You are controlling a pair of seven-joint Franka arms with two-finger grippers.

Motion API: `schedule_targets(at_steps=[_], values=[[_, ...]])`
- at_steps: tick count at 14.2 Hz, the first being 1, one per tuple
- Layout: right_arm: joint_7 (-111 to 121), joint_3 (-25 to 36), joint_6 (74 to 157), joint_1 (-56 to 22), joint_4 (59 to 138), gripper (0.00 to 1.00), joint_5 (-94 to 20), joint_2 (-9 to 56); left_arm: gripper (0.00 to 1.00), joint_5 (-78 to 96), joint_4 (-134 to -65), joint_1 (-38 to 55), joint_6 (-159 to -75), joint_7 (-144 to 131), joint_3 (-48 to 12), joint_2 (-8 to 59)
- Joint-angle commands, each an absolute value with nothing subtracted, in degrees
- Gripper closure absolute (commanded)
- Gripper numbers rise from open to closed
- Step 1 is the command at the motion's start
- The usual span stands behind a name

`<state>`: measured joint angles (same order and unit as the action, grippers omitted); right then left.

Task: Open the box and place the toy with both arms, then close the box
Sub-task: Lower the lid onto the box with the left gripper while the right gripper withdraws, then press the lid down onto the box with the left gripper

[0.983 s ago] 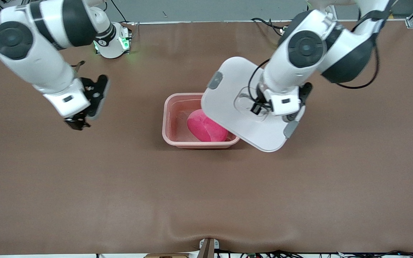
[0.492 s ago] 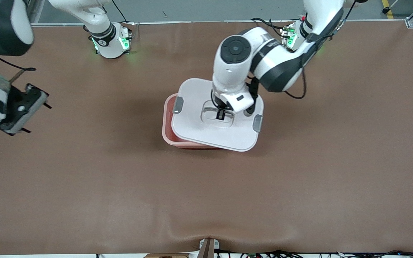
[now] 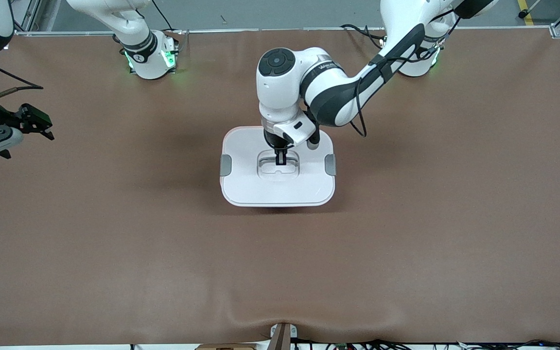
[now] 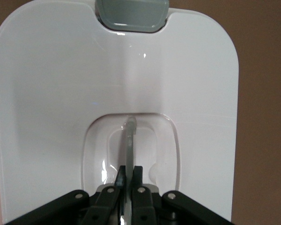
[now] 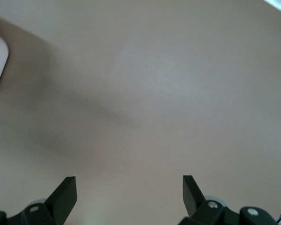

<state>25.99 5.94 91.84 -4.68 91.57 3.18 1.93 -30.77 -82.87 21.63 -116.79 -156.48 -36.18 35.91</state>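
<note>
The box's white lid (image 3: 260, 189) is held just above the pink tub, a little off to the right, which is almost wholly hidden under it. A grey clip shows at each short side (image 3: 225, 166) (image 3: 330, 164). My left gripper (image 3: 280, 159) is over the lid's middle, shut on the clear handle (image 3: 278, 170) in its recess. The left wrist view shows the fingers (image 4: 138, 174) pinching the thin handle (image 4: 130, 136), with the lid (image 4: 51, 93) and one clip (image 4: 131, 14) around it. The toy is hidden under the lid. My right gripper (image 3: 34, 125) is open and empty over bare table at the right arm's end (image 5: 129, 180).
Brown mat (image 3: 280, 267) covers the table. The arm bases, lit green, stand along the edge farthest from the front camera (image 3: 151, 56). A small bracket (image 3: 282, 335) sits at the table's nearest edge.
My left gripper carried the lid from beside the open tub over it and began lowering it, covering the toy. My right gripper drew away toward its end of the table.
</note>
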Motion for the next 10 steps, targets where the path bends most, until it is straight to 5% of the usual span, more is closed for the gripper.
schedule_targets(at_steps=[1,10], values=[[17.79,5.36,90.62,-1.24,91.58,0.00,-0.16,1.67,1.00,-36.45,-82.61,23.11,-117.60,-163.28,-35.86,36.30],[4.66,6.50,86.57,1.41,91.41,0.00,-4.31,1.06,1.00,-39.11,-85.42,25.84,-117.07,-166.29,-35.86,37.09]])
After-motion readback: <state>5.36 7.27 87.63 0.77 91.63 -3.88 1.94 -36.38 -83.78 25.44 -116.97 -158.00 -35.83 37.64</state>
